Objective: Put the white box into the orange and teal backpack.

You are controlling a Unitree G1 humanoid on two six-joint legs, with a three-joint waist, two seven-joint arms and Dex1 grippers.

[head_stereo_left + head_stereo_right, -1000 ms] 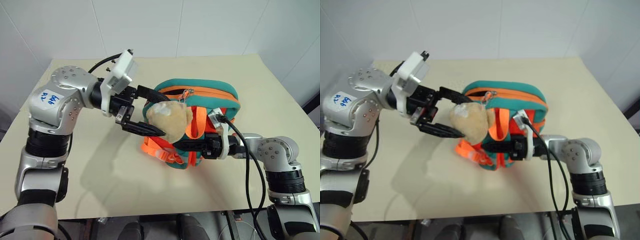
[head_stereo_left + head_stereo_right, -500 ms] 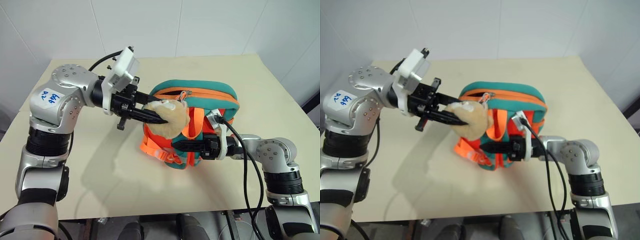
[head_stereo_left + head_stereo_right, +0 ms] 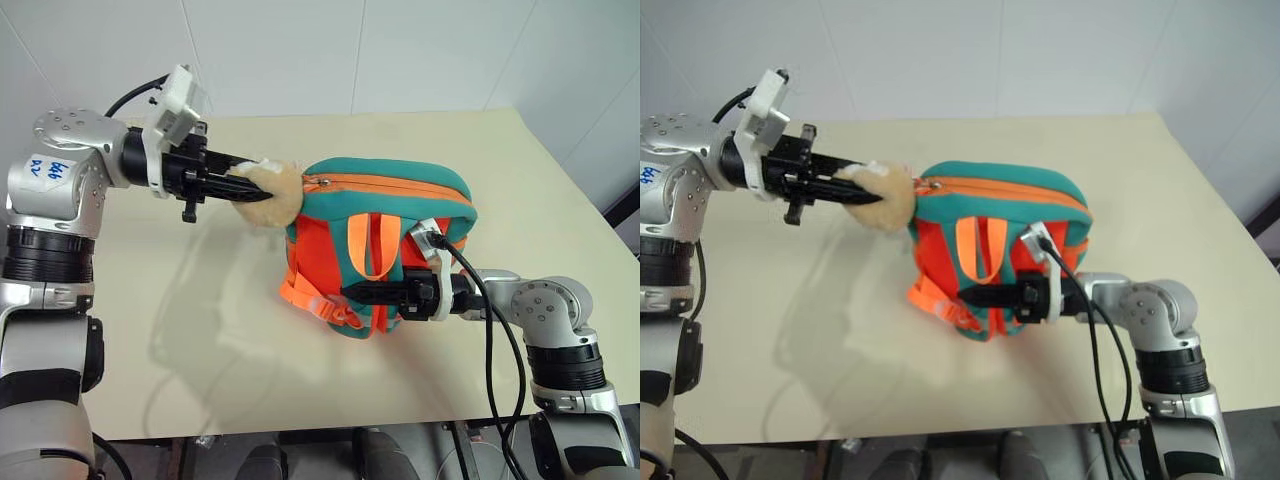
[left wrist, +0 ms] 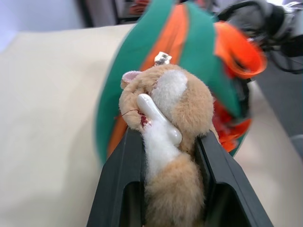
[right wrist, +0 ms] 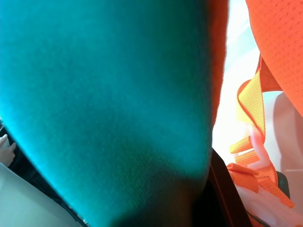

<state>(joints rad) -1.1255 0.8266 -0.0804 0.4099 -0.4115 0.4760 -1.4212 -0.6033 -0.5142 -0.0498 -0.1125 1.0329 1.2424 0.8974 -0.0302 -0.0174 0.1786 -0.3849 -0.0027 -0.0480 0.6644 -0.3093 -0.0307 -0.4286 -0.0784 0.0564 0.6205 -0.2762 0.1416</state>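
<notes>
The orange and teal backpack stands upright mid-table, its top zipper closed. Its tan plush toy is stretched out to the left of the bag's upper corner. My left gripper is shut on the toy, whose body is squeezed between the black fingers. My right gripper reaches in level from the right and is shut on a teal strap at the bag's lower front; that strap's teal fabric lies right against the right wrist camera. The white box is out of view.
The beige table has bare room to the left and in front of the bag. A white wall rises behind its far edge. A black cable loops over my right forearm. Orange webbing hangs at the bag's lower left.
My left gripper closed on the plush toy and drew it out to the left, away from the bag's front. The right gripper stayed where it was.
</notes>
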